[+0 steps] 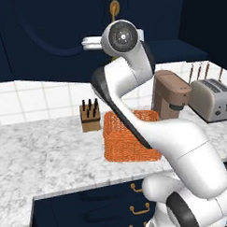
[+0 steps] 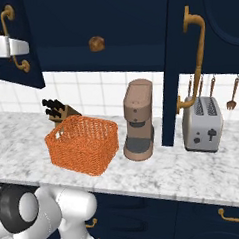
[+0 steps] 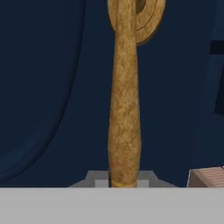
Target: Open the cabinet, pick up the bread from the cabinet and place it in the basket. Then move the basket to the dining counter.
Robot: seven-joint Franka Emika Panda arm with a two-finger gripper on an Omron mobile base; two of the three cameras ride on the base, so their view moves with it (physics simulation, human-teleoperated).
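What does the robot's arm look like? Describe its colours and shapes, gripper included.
The arm has glossy white rounded segments with dark grey bands at the joints and a round dark grey cap with a silver centre. The gripper has a boxy light grey body.

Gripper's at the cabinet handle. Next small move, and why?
Probably pull the long brass handle outward to swing the dark navy cabinet's left door wider. The handle runs down between the fingers of the gripper. That door looks only partly open, and a small round brown item, possibly the bread, sits inside.
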